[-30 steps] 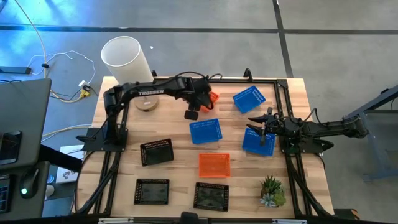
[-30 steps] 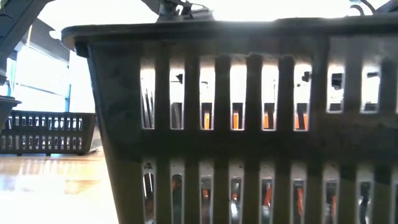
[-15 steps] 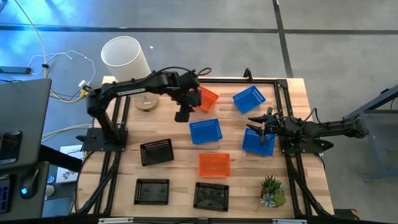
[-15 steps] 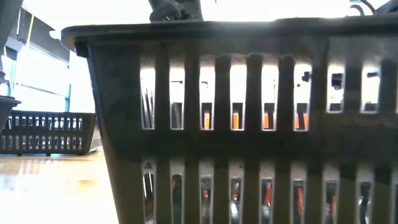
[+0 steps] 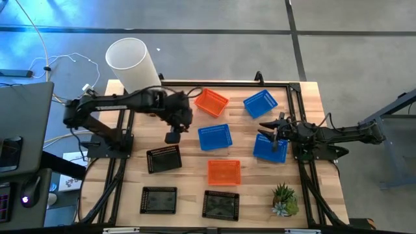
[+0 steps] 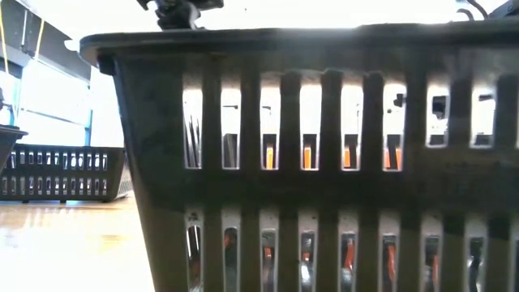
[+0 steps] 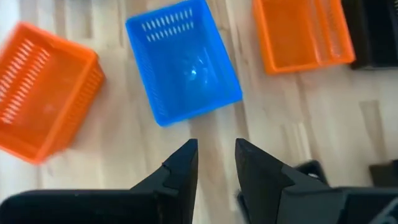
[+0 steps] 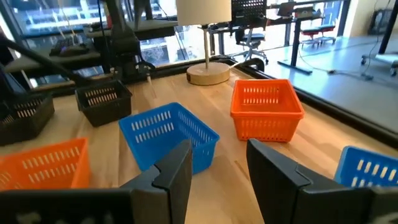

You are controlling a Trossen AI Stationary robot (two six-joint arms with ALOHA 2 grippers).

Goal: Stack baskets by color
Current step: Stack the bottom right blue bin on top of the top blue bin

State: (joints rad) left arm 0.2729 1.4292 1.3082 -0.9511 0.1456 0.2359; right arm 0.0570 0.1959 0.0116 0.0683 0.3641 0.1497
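Wood surface [image 5: 188, 188] in front of you carries eight baskets that can be counted from above: three blue, three black, two orange. No third orange one shows.

Blue: the middle blue basket [image 5: 214, 136] sits at the centre, the far blue basket [image 5: 260, 104] near the far right corner, and the right blue basket [image 5: 270, 149] by the right rail.

Orange: the far orange basket [image 5: 211, 102] sits tilted, just beside the far blue one on its left; the near orange basket [image 5: 223, 171] lies just this side of the middle blue one.

Black: the left black basket [image 5: 164, 158] lies left of centre, and two more, the front-left black basket [image 5: 159, 199] and the front black basket [image 5: 221, 205], line the near edge. The front one fills your low view [image 6: 324, 162]. None is stacked on another.

Your left gripper [image 5: 172, 136] hangs between the far orange basket and the left black one, just left of the middle blue basket. Its fingers [image 7: 180, 168] stand narrowly apart with nothing between them, only bare wood below.

Your right gripper [image 5: 272, 132] sits over the far edge of the right blue basket. Its fingers [image 8: 177, 165] stand apart and hold nothing.

One white lamp [image 5: 133, 62] stands at the far left corner, and one plant [image 5: 285, 200] at the near right.
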